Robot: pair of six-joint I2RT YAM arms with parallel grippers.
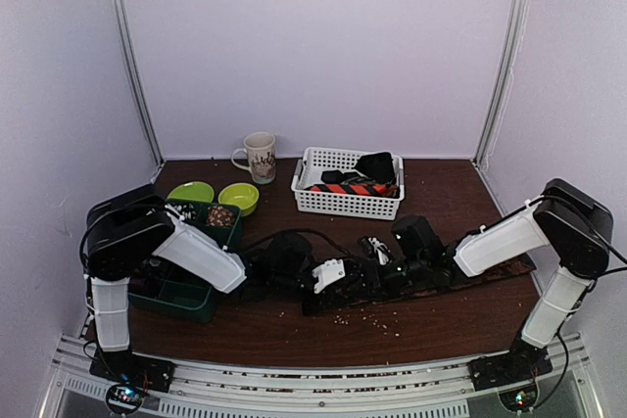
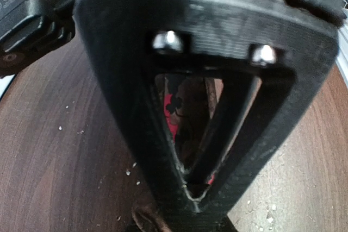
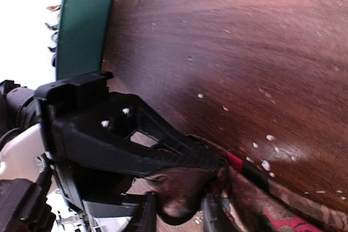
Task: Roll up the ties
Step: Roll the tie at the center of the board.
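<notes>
A dark brown patterned tie with red marks [image 1: 441,284] lies flat along the table's middle, running right under my right arm. Its left end is coiled into a small roll [image 3: 182,191]. My right gripper [image 3: 179,215] is shut on that roll, one finger pressed on each side. My left gripper [image 2: 197,194] is shut on the same tie, whose red and dark fabric [image 2: 185,107] shows between its jaws. One left finger [image 3: 163,148] rests over the top of the roll. In the top view the left gripper [image 1: 351,281] and right gripper [image 1: 380,269] meet at the table's centre.
A white basket [image 1: 343,205] at the back holds rolled ties, one orange-red and navy striped [image 1: 358,186]. A mug [image 1: 261,157] and two green bowls [image 1: 192,192] [image 1: 239,197] stand back left. A dark green bin [image 1: 181,296] sits under my left arm. Crumbs [image 1: 372,318] dot the near table.
</notes>
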